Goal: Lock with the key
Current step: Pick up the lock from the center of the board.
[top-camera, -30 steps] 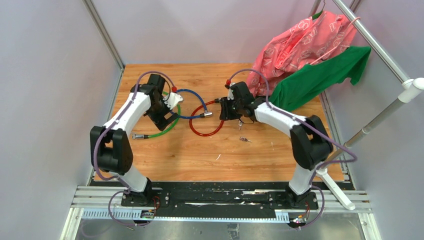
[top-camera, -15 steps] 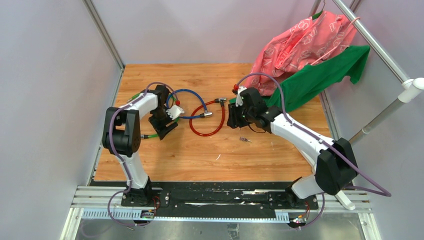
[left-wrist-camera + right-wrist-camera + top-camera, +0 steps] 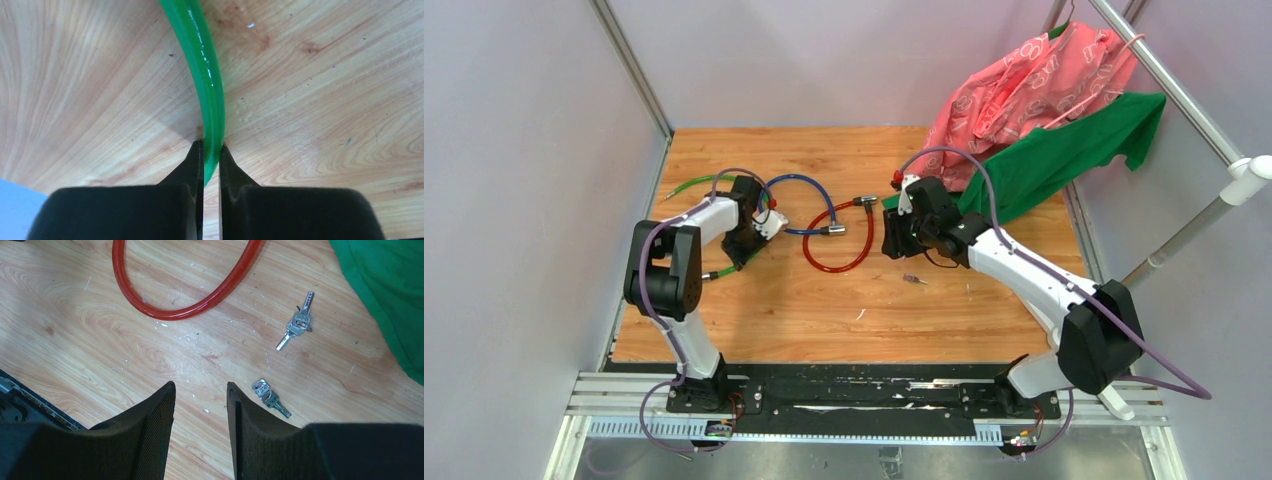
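Item: key, tiny, silver metal, on a ring with like keys; lies flat on the table of pale, scuffed, grained wood, lower centre-right of the right wrist view, just right of the right gripper, whose black textured jaws stand apart on nothing. Second key bunch, splayed, above it. Red cable, glossy round loop, upper left. Green cloth, upper right corner. Left gripper is clamped on the translucent green cable.

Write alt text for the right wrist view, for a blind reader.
The right gripper, jaws open, hangs above a wooden table; a near key bunch lies beside it, a far key bunch beyond. Red cable loop and green cloth behind.
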You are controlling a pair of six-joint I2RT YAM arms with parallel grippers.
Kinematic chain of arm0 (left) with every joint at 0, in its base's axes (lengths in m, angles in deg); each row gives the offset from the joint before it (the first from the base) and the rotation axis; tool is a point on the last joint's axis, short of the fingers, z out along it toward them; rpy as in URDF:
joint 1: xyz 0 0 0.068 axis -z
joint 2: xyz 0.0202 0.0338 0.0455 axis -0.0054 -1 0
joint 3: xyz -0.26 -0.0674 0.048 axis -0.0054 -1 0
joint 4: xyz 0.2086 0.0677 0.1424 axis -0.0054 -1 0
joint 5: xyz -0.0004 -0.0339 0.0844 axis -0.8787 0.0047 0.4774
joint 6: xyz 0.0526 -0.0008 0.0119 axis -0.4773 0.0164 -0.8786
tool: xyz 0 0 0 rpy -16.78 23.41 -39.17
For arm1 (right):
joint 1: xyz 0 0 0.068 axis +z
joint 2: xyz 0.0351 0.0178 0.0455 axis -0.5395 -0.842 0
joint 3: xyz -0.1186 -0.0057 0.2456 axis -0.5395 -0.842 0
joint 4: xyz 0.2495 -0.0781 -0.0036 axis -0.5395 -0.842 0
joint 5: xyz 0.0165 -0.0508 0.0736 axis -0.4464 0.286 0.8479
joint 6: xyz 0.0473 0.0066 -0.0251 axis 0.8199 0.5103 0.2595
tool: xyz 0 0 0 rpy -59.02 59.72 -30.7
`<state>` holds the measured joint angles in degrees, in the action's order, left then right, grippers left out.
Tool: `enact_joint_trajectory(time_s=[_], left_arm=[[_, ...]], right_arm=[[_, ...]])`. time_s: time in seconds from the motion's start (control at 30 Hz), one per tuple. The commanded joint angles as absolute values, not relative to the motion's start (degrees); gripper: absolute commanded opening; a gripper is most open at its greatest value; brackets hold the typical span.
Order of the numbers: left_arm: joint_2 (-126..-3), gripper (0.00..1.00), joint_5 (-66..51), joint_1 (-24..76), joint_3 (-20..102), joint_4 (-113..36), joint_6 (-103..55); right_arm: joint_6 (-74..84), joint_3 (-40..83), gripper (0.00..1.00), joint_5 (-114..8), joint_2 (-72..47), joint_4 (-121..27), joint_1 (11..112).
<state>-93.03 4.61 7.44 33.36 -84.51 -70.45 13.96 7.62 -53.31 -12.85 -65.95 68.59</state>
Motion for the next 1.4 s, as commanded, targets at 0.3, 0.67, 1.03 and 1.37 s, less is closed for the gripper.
enact_joint_trajectory(time_s=[0.3,0.67,1.03,1.37], left_arm=[[-78.84,0.00,-10.61,0.56,34.95,-91.28,-58.28],[-62.67,0.00,-15.55,0.40,35.14,-95.50,-57.69],[-60.06,0.00,-30.63,0.90,35.70,-107.27,-69.90],[-59.63,0.00,-34.34,2.43,37.30,-112.28,-71.53]], right_arm=[[14.04,6.93,0.46,-53.25,-5.94,-68.61,70.56],[12.24,8.67,0.46,-53.96,-3.41,-65.56,78.31],[-24.94,-2.11,0.59,-24.41,-2.54,-27.25,84.97],[-68.65,16.85,0.69,-16.54,-25.11,-35.83,85.56]])
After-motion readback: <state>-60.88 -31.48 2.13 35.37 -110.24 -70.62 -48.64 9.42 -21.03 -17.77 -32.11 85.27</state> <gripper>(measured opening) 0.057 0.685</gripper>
